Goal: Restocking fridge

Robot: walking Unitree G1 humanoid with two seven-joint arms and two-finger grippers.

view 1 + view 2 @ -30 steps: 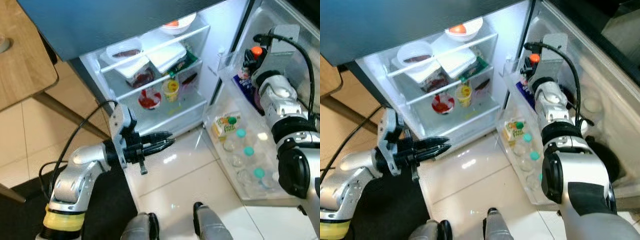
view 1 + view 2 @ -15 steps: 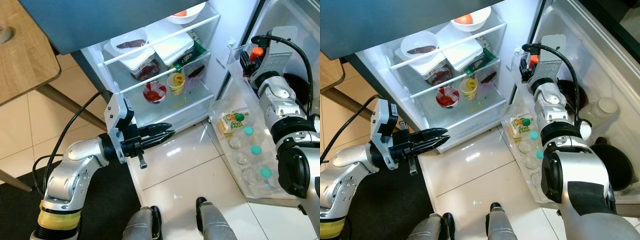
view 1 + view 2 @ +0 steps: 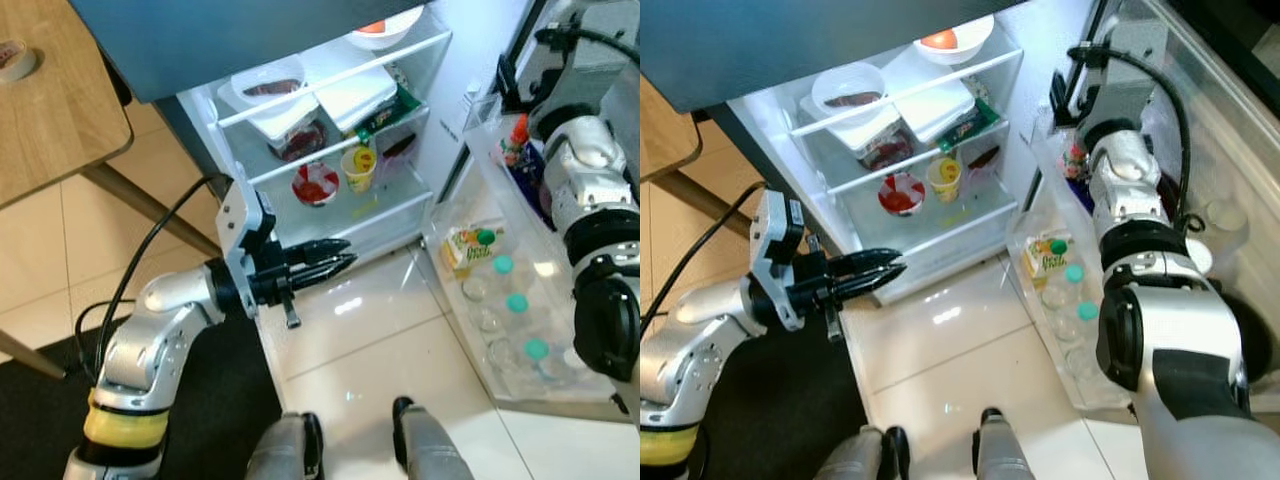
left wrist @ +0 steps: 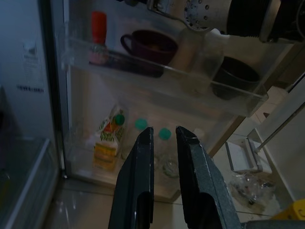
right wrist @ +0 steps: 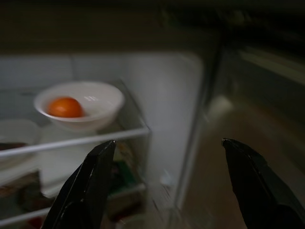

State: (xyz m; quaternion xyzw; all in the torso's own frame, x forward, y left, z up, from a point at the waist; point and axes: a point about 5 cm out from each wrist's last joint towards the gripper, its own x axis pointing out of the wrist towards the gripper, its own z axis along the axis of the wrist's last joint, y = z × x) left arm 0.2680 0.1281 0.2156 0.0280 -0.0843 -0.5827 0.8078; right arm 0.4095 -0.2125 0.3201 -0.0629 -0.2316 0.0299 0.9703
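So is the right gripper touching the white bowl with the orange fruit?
Apart. The right wrist view shows the right gripper open, its fingers short of the shelf, with the white bowl farther back.

Below my left claw [image 3: 340,265], with its matt black fingers, lies a glossy pale tiled floor [image 3: 370,340] that mirrors the light. Beyond my fingertips, the clear plastic door shelf [image 3: 520,330] looks smooth, as does the printed paper juice carton [image 3: 465,248]. To my left stands a matt wooden table [image 3: 60,120]; my brushed silver metal arm [image 3: 165,320] shines dully.
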